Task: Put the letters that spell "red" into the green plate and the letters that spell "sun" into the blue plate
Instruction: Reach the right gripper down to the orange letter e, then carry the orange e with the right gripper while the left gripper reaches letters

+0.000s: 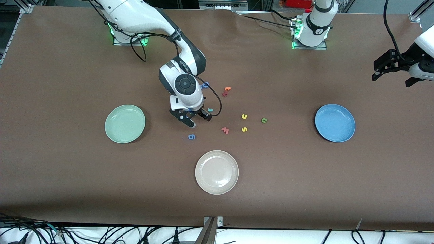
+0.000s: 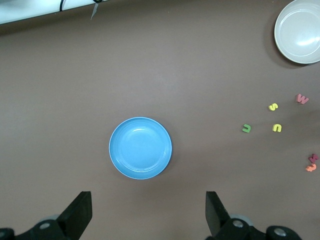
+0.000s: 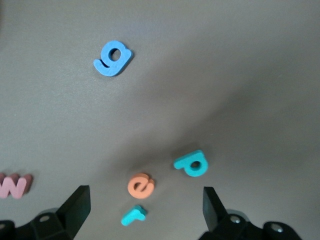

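Letters wait, both grippers open

Three letters, teal "r", orange "e" and teal "d", lie directly under the right gripper, jaws spread wide, toward the left arm's end from the green plate. Farther that way lie yellow "u", yellow "s" and green "n", short of the blue plate. The left gripper waits, fingers apart, high above the blue plate.
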{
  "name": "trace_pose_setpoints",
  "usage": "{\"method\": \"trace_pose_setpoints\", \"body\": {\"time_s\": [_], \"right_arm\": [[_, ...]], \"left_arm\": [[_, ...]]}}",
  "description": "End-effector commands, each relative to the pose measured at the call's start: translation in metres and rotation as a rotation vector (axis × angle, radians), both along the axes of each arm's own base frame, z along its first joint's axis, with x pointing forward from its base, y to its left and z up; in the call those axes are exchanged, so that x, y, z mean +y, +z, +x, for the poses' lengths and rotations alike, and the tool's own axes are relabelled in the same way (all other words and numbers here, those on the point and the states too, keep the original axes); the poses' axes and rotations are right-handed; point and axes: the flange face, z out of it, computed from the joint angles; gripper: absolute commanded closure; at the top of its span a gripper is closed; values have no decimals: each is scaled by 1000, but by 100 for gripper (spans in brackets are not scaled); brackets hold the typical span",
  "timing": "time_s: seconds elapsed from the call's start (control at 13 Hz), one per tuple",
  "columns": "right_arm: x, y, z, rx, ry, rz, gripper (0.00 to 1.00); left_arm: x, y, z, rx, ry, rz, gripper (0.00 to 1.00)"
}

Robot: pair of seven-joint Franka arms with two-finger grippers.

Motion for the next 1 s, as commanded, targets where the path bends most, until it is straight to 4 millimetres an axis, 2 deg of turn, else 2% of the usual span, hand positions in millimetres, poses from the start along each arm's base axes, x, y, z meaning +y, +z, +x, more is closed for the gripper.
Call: {"method": "trace_pose_setpoints", "body": {"time_s": [0.0, 0.08, 0.23, 0.31, 0.38, 0.46, 0.61, 0.69, 0.77, 0.92], "right_arm": [[19, -20, -7, -45, -42, -1, 5], [21, -20, -9, -45, -37, -3, 9], [20, -28, -13, -34, -32, -13, 18], [20, -29, -14, -32, -32, -16, 26], [19, -31, -14, -32, -32, -18, 29], [21, -40, -18, -24, -23, -27, 30], [22, -44, -21, -39, -1, -53, 35], [22, -43, -20, -42, -6, -53, 44], [22, -43, -20, -42, -4, -54, 53], [22, -42, -20, -43, -4, -54, 67]], "left_arm": [[0, -10, 10, 26, 7, 8, 0], [1, -21, 16, 46, 5, 14, 0], [2, -31, 22, 61, -3, 4, 0], [-3, -40, 27, 78, -15, 17, 0], [-6, -47, 30, 90, -18, 16, 0], [-1, -61, 36, 109, -12, 4, 0], [-9, -69, 37, 120, -29, 3, 0], [-12, -90, 42, 156, -37, 3, 0], [-25, -102, 44, 178, -57, 5, 0], [-37, -145, 48, 233, -67, 0, 1]]}}
